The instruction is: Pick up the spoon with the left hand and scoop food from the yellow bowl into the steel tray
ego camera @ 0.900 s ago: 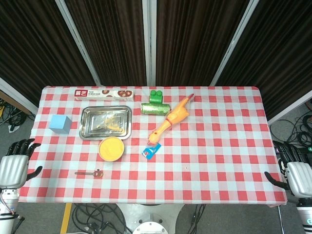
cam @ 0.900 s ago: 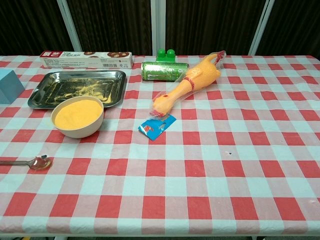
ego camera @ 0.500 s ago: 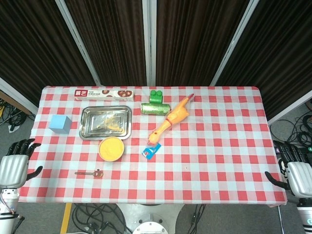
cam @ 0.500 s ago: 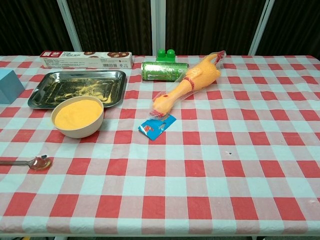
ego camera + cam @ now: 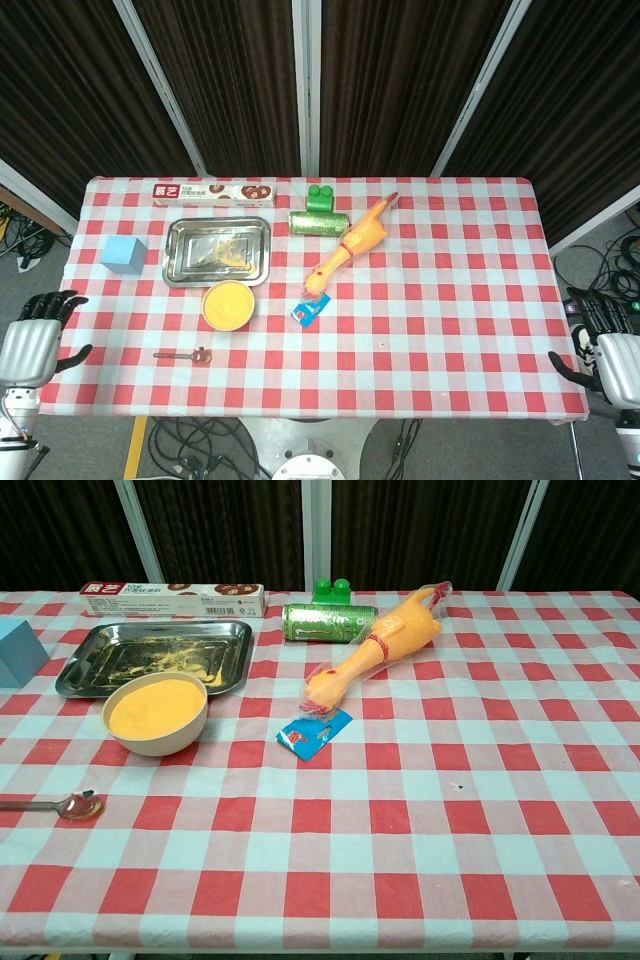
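Nearest to the robot, both hands hang off the table (image 5: 450, 350), one at each side of its front edge. The left hand (image 5: 28, 345) is beside the left corner, with its fingers apart and holding nothing. The right hand (image 5: 608, 350) is beside the right corner, also with the fingers spread and nothing in them. Neither hand touches anything on the table, and neither shows in the chest view. On the red and white checked cloth, close to the front left, lies the spoon (image 5: 62, 805) flat, its bowl pointing to the right and its handle toward the left edge. Just behind it, a little to the right, stands the yellow bowl (image 5: 156, 714), filled with yellow powder-like food. Directly behind the bowl, almost touching it, is the steel tray (image 5: 85, 670), which has some yellow grains scattered on its bottom. To the left of the tray is a blue block (image 5: 123, 254). Near the middle of the table lies a small blue packet (image 5: 314, 733), and behind it a rubber chicken (image 5: 375, 650) lies slanted, its head near the packet. To the left of the chicken's body a green can (image 5: 325, 621) lies on its side, with a green toy brick (image 5: 333, 588) behind it. At the far edge, behind the tray, lies a long flat box (image 5: 172, 599).
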`<state>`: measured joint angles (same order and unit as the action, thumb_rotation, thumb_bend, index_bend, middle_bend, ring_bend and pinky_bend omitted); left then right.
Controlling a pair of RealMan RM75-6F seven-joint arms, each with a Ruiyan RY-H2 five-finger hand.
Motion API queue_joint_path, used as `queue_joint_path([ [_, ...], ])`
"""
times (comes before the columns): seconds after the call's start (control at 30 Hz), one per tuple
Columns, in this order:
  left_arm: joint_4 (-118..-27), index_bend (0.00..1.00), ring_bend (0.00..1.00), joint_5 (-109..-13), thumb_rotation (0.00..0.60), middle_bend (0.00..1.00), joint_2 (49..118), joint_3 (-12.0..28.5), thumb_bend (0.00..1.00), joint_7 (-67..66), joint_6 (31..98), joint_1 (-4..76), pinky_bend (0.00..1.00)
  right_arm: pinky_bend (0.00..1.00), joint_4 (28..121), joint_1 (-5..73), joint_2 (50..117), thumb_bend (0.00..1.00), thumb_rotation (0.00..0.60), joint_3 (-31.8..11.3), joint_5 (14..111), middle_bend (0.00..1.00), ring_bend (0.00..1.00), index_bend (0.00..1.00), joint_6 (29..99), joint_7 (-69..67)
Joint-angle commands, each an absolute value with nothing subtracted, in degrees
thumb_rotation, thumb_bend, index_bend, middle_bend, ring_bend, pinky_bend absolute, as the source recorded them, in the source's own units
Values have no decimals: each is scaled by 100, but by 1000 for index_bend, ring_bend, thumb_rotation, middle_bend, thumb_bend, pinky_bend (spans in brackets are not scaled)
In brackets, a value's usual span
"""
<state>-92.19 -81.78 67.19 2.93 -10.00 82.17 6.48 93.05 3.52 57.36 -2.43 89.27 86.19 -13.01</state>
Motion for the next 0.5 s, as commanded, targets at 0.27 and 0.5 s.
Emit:
queue_joint_path([
  [0.27, -8937, 528, 617, -8022, 600, 681, 7020, 144, 191, -681, 7006, 1176, 811, 35, 9310, 476, 5737, 174, 600, -274, 8861, 105, 0, 0, 8399, -1265],
  [0.5, -8637, 559, 696, -7929, 600, 741, 7441, 116, 209, -562, 6366, 1529, 900, 35, 9350, 534, 5726, 174, 600, -303, 8763, 108, 0, 0, 8278, -1176],
])
